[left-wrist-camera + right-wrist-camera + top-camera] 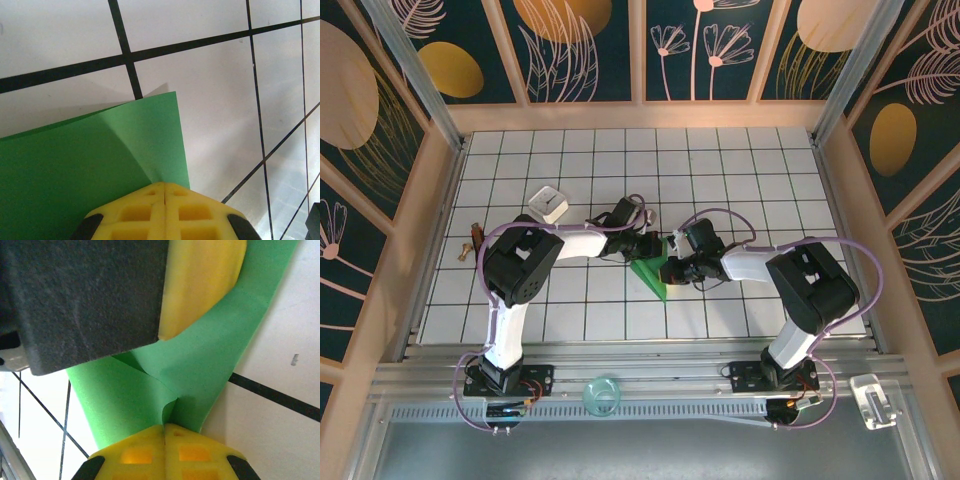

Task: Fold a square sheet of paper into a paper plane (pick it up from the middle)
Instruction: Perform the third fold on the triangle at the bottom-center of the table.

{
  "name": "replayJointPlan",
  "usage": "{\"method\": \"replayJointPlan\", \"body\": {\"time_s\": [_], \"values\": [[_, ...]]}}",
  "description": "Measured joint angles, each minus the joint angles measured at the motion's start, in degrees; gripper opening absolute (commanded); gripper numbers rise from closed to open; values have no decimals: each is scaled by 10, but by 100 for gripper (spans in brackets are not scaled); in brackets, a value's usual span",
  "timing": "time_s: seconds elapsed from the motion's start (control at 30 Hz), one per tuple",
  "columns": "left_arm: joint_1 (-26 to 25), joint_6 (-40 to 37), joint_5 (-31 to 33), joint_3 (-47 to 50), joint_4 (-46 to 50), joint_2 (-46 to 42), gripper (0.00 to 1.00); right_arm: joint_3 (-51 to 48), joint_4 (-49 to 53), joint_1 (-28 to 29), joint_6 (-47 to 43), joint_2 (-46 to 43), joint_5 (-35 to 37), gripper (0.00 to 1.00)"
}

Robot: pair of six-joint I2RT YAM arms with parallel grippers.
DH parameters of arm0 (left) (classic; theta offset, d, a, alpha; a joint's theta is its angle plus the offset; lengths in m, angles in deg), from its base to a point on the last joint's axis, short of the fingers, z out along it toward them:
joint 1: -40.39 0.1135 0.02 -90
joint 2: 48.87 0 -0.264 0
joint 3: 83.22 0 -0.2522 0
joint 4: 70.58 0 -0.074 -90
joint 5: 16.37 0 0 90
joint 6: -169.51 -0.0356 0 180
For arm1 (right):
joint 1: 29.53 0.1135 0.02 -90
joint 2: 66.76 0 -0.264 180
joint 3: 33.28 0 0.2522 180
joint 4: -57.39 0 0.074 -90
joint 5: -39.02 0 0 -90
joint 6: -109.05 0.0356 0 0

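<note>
Right wrist: right gripper (165, 429) pinches the creased green paper (200, 370).

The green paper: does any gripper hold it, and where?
Both hold the green paper: the left gripper pinches one edge near a corner, the right gripper pinches a creased edge.

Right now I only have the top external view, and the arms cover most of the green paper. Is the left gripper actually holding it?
Observer: Yes. In the left wrist view the left gripper has its jaws closed together on the paper.
Operator: And the right one?
Observer: The right gripper is shut on the paper too, pinching a puckered fold.
Operator: Is the sheet flat?
Observer: No. The left wrist view shows a crease running from the jaws to the far edge, which casts a shadow on the table.
</note>
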Motion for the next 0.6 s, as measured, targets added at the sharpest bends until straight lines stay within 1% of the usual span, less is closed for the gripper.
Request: {"method": "replayJointPlan", "body": {"time_s": [0.1,0.2,0.37,0.5,0.6], "values": [[0,0,0,0,0,0,0,0,0,0,0,0,1,0],[0,0,2,-4,6,0,7,0,1,0,-2,0,3,0],[-2,-2,8,-22,32,0,25,-6,-6,0,-2,0,4,0],[-5,-6,19,-45,68,0,33,-14,-19,0,-1,-2,4,0],[-4,-10,40,-64,92,-4,35,-18,-27,0,0,-4,4,0]]}}
